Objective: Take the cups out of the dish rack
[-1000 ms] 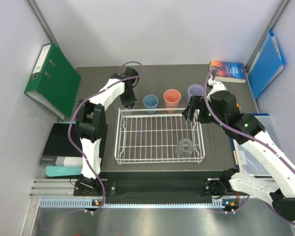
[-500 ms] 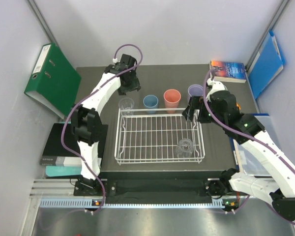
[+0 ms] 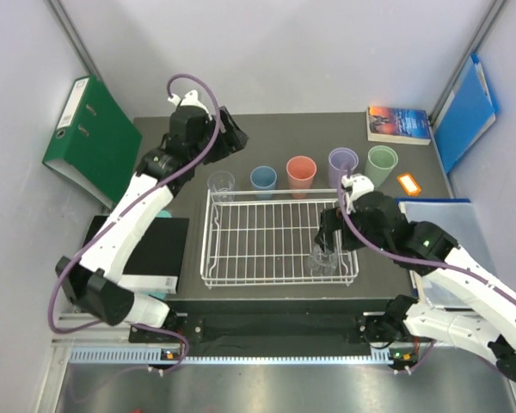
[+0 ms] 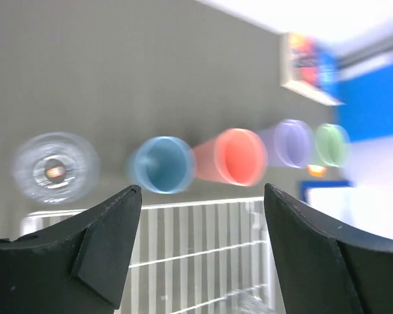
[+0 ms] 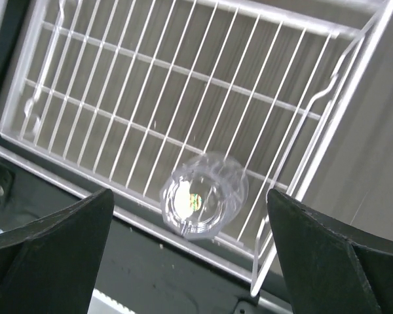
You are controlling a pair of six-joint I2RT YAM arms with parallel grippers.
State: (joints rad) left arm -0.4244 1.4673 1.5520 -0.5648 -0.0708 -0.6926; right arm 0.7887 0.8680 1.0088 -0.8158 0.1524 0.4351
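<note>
The right gripper [image 5: 190, 199] hangs over the dish rack [image 3: 208, 245] with its fingers spread wide and nothing clamped. Below and between them, a clear faceted glass [image 5: 203, 193] stands in the rack's near right corner. The left gripper [image 4: 202, 196], jaws apart and empty, hovers toward the table's [image 3: 284, 129] far edge. Under it, just behind the rack, a second clear glass [image 4: 54, 167], blue cup [image 4: 161, 163], salmon cup [image 4: 239, 156], lilac cup [image 4: 292, 142] and green cup [image 4: 332, 144] stand in a row.

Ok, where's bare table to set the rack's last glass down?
Far strip of table behind the cups, between left tool and book. Crowded: along the rack far edge, clear glass to green cup stand side by side.
</note>
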